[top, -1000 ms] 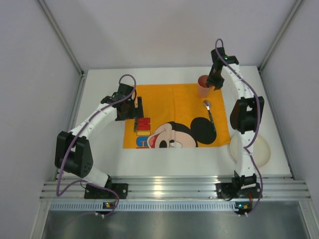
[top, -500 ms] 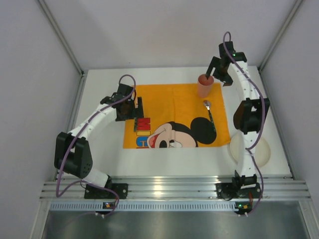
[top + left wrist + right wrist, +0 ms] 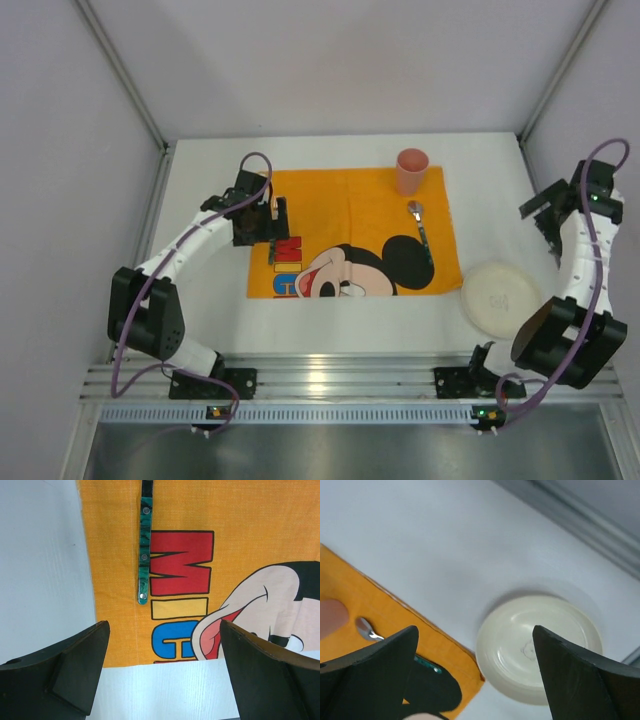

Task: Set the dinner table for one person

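An orange Mickey Mouse placemat (image 3: 340,205) lies on the white dinner table (image 3: 330,322). A pink cup (image 3: 411,171) stands upright on the mat's far right corner. Just nearer than the cup lies a spoon (image 3: 420,224). A green-handled utensil (image 3: 143,555) lies along the mat's left edge. My left gripper (image 3: 272,215) hovers over it, open and empty (image 3: 162,672). A round white plate (image 3: 500,298) sits on the table right of the mat. My right gripper (image 3: 540,218) is raised by the right edge, beyond the plate (image 3: 540,647), open and empty (image 3: 475,675).
Grey enclosure walls stand close round the table, with a metal corner post (image 3: 555,85) at the far right near my right arm. A ribbed aluminium rail (image 3: 340,380) runs along the near edge between the arm bases.
My right gripper opened and let go of the cup, then swung right and nearer to the table's right edge. The cup stays standing on the mat. The left arm has not moved.
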`<state>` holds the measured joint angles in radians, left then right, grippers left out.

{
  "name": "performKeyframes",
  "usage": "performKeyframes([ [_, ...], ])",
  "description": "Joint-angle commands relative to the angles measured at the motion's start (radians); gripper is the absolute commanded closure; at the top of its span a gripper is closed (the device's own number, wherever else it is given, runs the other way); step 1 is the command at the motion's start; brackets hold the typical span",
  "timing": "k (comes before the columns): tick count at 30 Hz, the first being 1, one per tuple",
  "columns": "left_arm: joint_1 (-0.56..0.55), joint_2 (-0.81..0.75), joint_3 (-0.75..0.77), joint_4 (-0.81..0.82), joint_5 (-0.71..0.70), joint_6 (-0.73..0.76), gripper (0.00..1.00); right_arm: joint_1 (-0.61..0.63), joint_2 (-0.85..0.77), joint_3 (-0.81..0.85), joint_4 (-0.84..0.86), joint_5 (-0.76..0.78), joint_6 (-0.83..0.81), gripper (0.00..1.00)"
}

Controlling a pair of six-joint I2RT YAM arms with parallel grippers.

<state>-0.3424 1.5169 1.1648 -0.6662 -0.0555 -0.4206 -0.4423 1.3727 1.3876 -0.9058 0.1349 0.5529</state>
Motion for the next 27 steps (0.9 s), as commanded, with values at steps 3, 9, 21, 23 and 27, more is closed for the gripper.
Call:
performKeyframes([
  [3,0.000,-0.026,-0.013,0.020,0.039,0.016,0.04,-0.100,-0.001,-0.321,0.010,-0.093,0.079,0.02],
  [9,0.000,-0.047,-0.039,0.014,0.051,0.031,0.04,-0.211,-0.059,-0.464,-0.005,-0.035,0.090,0.02],
  [21,0.000,-0.031,-0.008,-0.004,0.049,0.063,0.04,-0.216,-0.164,-0.619,-0.025,0.006,0.091,0.06],
  [23,0.000,-0.032,-0.007,-0.004,0.051,0.060,0.04,-0.205,-0.179,-0.637,-0.028,-0.007,0.096,0.08],
  [27,0.000,-0.029,-0.011,-0.004,0.051,0.052,0.04,-0.193,-0.179,-0.648,-0.036,-0.021,0.102,0.09],
])
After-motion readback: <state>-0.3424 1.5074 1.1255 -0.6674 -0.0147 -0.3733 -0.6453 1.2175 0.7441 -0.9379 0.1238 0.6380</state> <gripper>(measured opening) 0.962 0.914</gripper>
